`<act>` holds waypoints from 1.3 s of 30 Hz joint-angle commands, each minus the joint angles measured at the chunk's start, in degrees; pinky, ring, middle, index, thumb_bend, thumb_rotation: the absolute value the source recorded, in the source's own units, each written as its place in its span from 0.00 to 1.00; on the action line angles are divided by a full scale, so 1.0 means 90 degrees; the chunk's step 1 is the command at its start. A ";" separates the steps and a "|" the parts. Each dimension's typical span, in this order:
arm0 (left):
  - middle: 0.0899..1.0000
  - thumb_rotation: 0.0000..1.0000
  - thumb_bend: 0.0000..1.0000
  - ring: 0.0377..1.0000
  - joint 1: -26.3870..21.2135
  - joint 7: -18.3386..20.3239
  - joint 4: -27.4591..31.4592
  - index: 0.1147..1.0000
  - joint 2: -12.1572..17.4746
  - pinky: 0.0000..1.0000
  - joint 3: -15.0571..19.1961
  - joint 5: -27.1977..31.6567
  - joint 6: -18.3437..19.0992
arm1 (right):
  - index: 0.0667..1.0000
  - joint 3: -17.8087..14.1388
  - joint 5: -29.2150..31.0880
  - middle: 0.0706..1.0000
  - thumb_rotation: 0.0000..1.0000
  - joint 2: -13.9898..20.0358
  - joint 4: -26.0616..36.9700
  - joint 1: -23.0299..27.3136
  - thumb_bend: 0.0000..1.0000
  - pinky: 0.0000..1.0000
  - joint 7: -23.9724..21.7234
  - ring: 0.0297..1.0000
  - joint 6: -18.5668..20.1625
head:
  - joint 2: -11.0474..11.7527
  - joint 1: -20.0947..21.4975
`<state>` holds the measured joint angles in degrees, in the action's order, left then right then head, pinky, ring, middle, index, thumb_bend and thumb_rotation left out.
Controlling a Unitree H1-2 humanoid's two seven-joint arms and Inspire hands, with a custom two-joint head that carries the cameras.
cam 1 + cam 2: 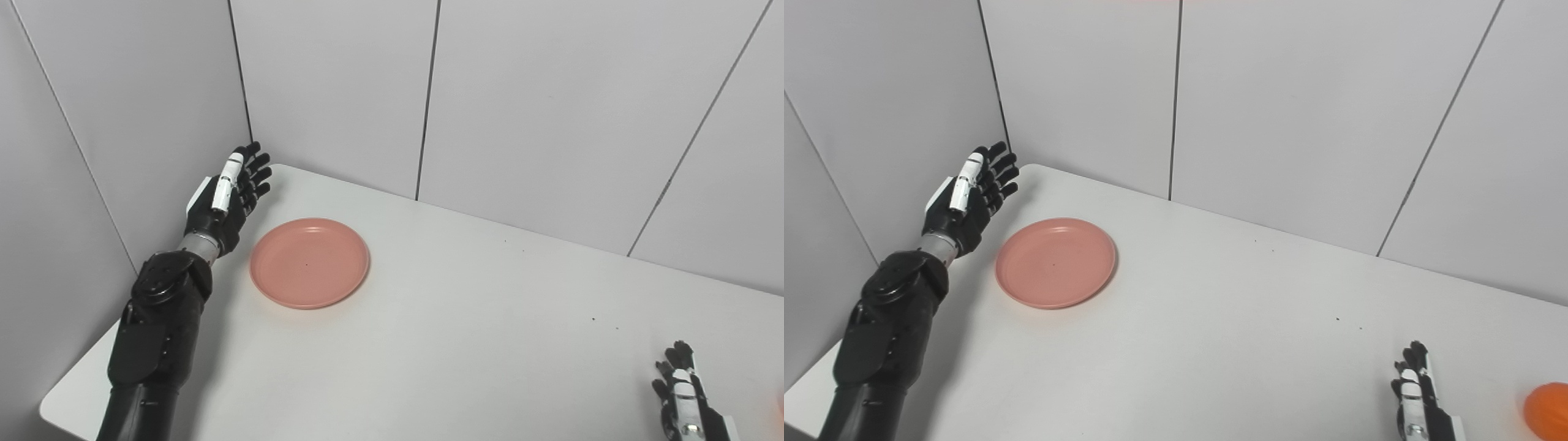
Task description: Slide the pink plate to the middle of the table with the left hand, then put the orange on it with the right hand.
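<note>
Right robot hand (1418,392) idle, fingers apart, beside orange (1546,410).
Your left robot hand (229,196) hovers open; pink plate (309,262) unslid, nothing done.

Pink plate (309,262): smooth, matt-looking plastic. Table (465,343): smooth matt white surface. Left hand (228,195): glossy black and white plastic casing. Orange (1546,410): dimpled skin.
</note>
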<state>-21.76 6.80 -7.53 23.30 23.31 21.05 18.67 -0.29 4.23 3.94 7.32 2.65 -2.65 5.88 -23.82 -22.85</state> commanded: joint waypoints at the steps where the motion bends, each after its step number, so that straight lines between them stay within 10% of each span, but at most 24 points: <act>1: 0.95 1.00 0.28 0.96 -0.0205 0.0015 0.0064 0.93 0.0170 0.97 0.0040 0.0035 -0.0243 | 1.00 -0.0042 0.0043 1.00 1.00 0.0034 0.0206 0.0116 0.04 1.00 -0.0051 1.00 -0.0135 | -0.0002 0.0006; 25: 0.98 1.00 0.28 0.98 -0.0108 0.0048 -0.0533 0.96 0.0158 0.98 0.0349 0.0279 -0.0271 | 1.00 -0.0076 -0.0025 1.00 1.00 0.0035 0.0212 0.0152 0.00 1.00 -0.0048 1.00 -0.0070 | 0.0028 -0.0056; 39: 0.97 1.00 0.27 0.97 -0.0104 0.0324 -0.1686 0.96 0.0232 0.99 0.0239 0.0195 -0.1009 | 1.00 -0.0068 -0.0035 1.00 1.00 0.0048 0.0213 0.0167 0.02 1.00 -0.0077 1.00 -0.0081 | 0.0024 -0.0058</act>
<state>-21.09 8.53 -22.17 23.38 25.96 23.25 11.96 -0.59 3.86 4.00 7.37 2.72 -3.22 5.89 -23.55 -23.38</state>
